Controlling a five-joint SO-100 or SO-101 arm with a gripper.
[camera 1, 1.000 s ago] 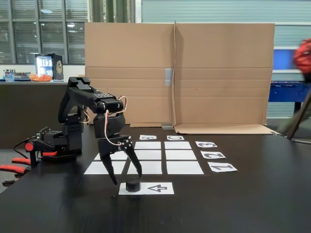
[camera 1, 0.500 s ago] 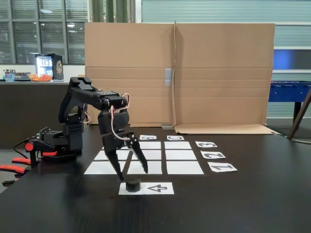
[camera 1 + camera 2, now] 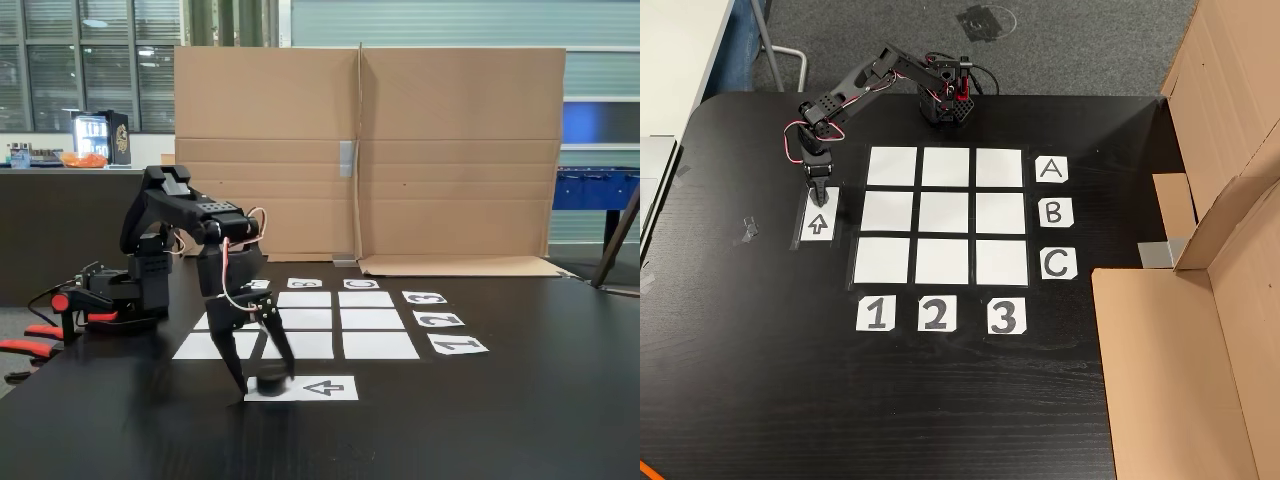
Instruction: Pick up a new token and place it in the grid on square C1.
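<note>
The gripper [image 3: 266,384] straddles the partly hidden token [image 3: 270,381], contact unclear.

black token [image 3: 271,381], white grid [image 3: 940,214] squares, black table [image 3: 970,400], brown cardboard [image 3: 370,150]

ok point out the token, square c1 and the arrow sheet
token [image 3: 272,383], fixed view, its dark side between the end effector's fingers
square C1 [image 3: 882,261], other view, middle of the blank square in row C, column 1
arrow sheet [image 3: 325,388], fixed view, on the printed arrow
</note>
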